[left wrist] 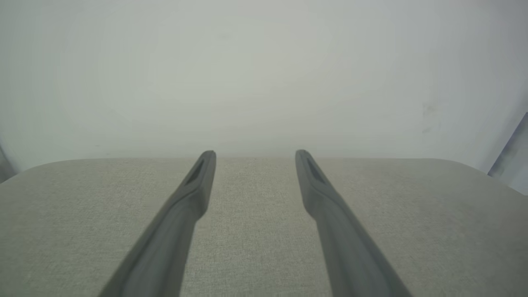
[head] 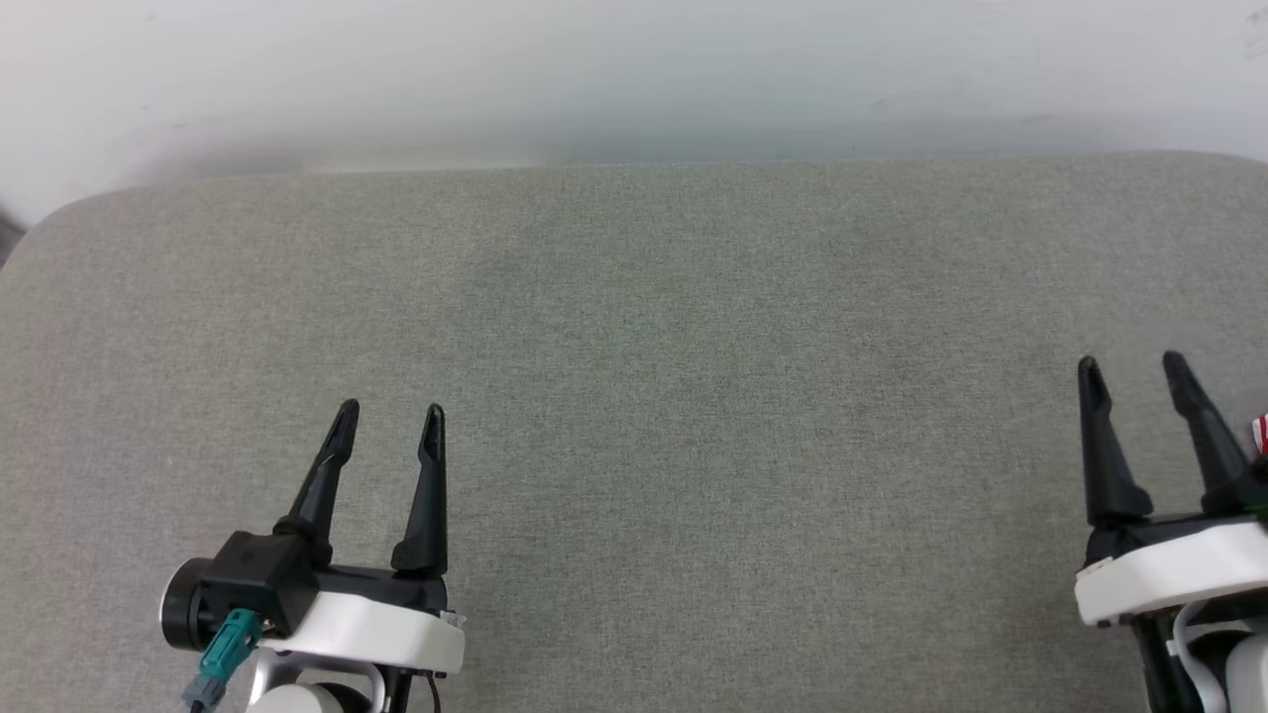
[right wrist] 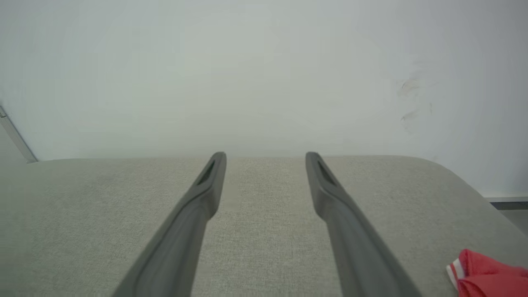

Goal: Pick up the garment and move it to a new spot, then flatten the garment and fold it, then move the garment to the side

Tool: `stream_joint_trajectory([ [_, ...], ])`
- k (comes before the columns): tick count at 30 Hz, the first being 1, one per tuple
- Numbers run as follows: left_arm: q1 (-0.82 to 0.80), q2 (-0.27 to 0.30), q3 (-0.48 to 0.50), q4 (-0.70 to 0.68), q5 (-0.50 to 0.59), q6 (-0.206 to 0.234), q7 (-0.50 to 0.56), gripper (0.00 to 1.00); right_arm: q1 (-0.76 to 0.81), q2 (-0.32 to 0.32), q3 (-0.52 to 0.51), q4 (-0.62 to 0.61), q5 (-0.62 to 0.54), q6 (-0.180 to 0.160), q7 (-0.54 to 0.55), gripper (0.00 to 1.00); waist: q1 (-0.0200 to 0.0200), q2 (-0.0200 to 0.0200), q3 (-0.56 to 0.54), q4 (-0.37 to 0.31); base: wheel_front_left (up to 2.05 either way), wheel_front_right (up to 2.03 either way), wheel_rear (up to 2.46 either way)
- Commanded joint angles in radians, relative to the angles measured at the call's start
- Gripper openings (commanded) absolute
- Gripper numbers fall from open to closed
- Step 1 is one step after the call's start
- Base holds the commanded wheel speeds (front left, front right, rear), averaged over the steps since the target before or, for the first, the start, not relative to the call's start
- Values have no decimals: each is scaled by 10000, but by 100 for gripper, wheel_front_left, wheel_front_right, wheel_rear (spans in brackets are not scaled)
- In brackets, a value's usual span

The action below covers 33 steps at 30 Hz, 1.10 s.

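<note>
Two grippers are showing over one grey cloth-covered surface [head: 634, 327], and one garment is peeking in. The left gripper [head: 390, 409] and the right gripper [head: 1130, 360] are each carrying two long dark fingers, four in all. Both pairs are standing spread apart and released, gripping nothing; grey cloth is showing through each gap, as the wrist views of the left gripper [left wrist: 254, 153] and the right gripper [right wrist: 265, 155] confirm.

Beyond the fingertips a pale wall [head: 634, 69] is rising behind the surface's far edge, and it is bearing a few faint scuff marks [right wrist: 412, 95].

The garment [right wrist: 486, 276], a red bunch with a red-and-white striped edge, is lying on the surface outside the right gripper's right-hand finger, near that finger's base and apart from it. In the head view only a scrap of the garment [head: 1260, 433] is showing, just beside the same finger. It is lying well apart from the left gripper's fingers.
</note>
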<state>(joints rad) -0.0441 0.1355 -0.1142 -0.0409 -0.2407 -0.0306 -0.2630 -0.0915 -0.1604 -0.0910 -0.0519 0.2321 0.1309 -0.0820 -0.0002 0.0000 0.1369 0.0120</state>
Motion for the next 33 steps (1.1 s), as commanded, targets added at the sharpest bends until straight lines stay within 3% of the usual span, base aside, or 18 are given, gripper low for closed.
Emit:
stream_joint_trajectory([
  [1,162,-71,72,70,66,-83,-20,100,170,50,78,114,62,-4,-142,100,2,0,-7,-6,0,0,0],
  [15,225,-607,720,459,241,-721,-21,100,176,403,496,850,76,-4,-812,100,2,0,-133,-21,0,0,0],
  [33,188,-776,969,641,377,-969,-21,100,175,570,702,986,-50,-4,-953,100,2,0,-154,-27,0,0,0],
])
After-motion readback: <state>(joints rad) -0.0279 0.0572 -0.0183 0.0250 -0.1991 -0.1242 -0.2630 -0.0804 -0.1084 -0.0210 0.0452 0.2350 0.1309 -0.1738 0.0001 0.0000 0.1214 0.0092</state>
